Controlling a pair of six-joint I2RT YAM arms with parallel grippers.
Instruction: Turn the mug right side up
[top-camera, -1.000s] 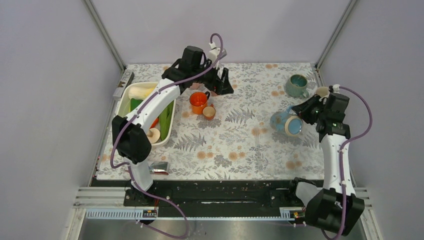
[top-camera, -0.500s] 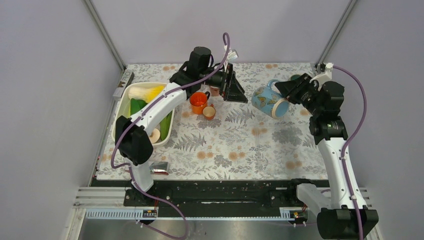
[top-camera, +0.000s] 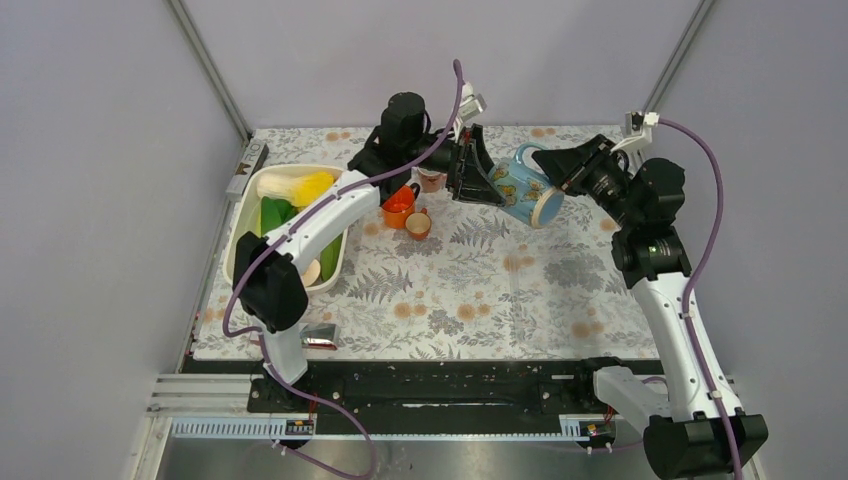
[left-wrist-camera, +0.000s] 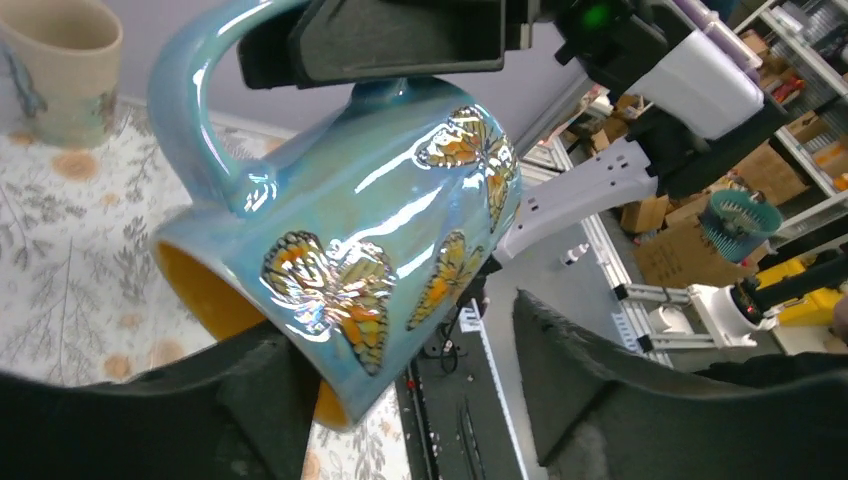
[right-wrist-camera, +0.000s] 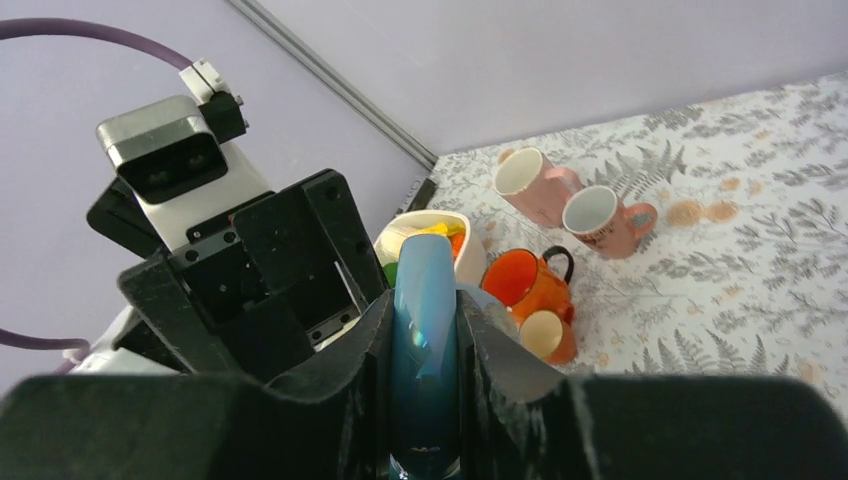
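Butterflies in orange and black are painted on the blue mug (top-camera: 522, 188), which is held in the air above the far middle of the table (top-camera: 480, 290). Its handle is clamped between the fingers of the right gripper (top-camera: 556, 168) — in the right wrist view the blue loop is seen pinched tightly between the two black pads. The mug is tilted on its side with the handle uppermost, and its yellow-lined mouth is slanted down toward the table.

The left gripper (top-camera: 477, 180) is brought in just beside the mug from the left. Its fingers are spread apart, one to either side beneath the mug's body — whether the rim is touched by either finger cannot be told from the left wrist view.

On the table below and to the left, an orange mug (top-camera: 397, 205) is set upright with a small cup (top-camera: 418, 224) just beside it. A white tub (top-camera: 248, 205) filled with yellow and green items is placed at the left edge. A pink mug (right-wrist-camera: 527, 184) is seen further back in the right wrist view, and a beige mug (left-wrist-camera: 57, 62) is caught in the corner of the left wrist view.
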